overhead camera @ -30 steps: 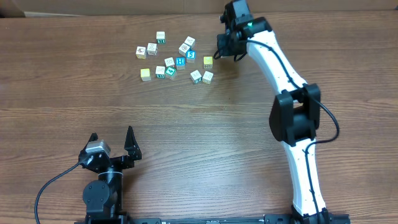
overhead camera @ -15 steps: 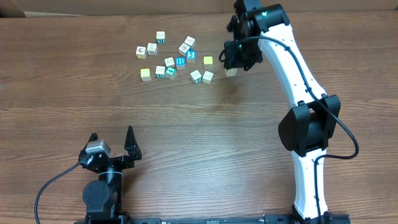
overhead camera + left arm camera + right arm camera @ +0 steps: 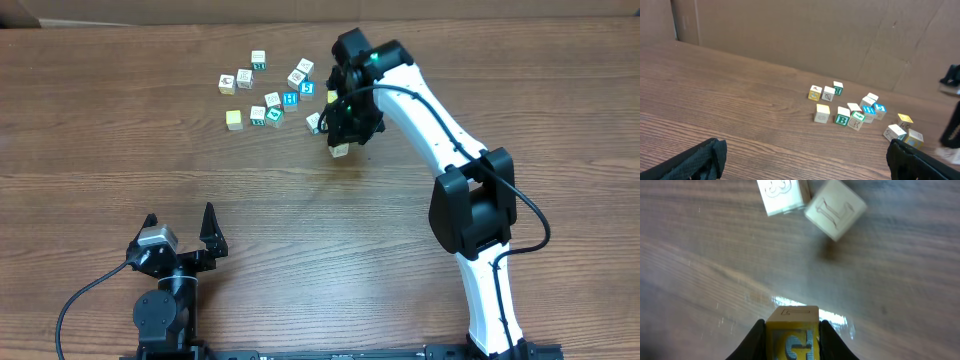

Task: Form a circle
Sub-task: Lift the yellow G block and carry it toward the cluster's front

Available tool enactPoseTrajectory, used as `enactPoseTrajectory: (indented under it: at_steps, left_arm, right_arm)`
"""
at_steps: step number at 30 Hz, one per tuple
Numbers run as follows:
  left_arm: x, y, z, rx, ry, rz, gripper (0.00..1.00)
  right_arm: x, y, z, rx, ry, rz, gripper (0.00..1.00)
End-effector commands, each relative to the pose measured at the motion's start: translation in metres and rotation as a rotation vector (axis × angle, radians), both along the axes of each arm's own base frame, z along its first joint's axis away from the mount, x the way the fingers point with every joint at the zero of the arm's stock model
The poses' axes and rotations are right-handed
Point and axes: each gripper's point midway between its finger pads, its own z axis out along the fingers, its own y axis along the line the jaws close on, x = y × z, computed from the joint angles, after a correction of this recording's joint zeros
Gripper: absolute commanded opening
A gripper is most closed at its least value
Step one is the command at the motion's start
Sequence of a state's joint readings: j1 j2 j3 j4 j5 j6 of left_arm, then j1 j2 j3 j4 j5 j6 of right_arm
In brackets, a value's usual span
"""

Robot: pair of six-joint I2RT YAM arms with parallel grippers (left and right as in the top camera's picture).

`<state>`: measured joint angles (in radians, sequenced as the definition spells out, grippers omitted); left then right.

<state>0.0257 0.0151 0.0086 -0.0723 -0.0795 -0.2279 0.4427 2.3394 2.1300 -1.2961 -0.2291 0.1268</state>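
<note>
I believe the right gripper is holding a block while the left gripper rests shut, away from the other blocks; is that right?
Not quite: the left gripper stands open, as the overhead view shows. The right gripper does hold a block.

Looks low across a wood-grain bench (image 3: 715, 100) toward a cardboard wall (image 3: 790, 35), with the left hand (image 3: 804, 146) at the bottom edge, its two dark fingers (image 3: 695, 162) in the corners and spread wide apart. Shows a loose scatter of letter cubes (image 3: 842, 119) right of centre, among them a yellow one, plain white ones, two with green letters and two with blue, and nearer on the right a small cluster (image 3: 896, 132) of one yellow cube and two pale ones close together. Catches a blurred dark-and-white arm (image 3: 955, 117) at the right edge, just beside that cluster.
</note>
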Motion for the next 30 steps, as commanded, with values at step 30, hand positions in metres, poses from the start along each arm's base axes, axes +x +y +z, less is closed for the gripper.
enactPoseTrajectory:
  at_steps: [30]
  left_arm:
    - [0.0, -0.002, 0.001, 0.022, -0.006, -0.009, 1.0]
  right_arm:
    - [0.054, 0.017, -0.039, 0.04, -0.239, -0.119, 0.11]
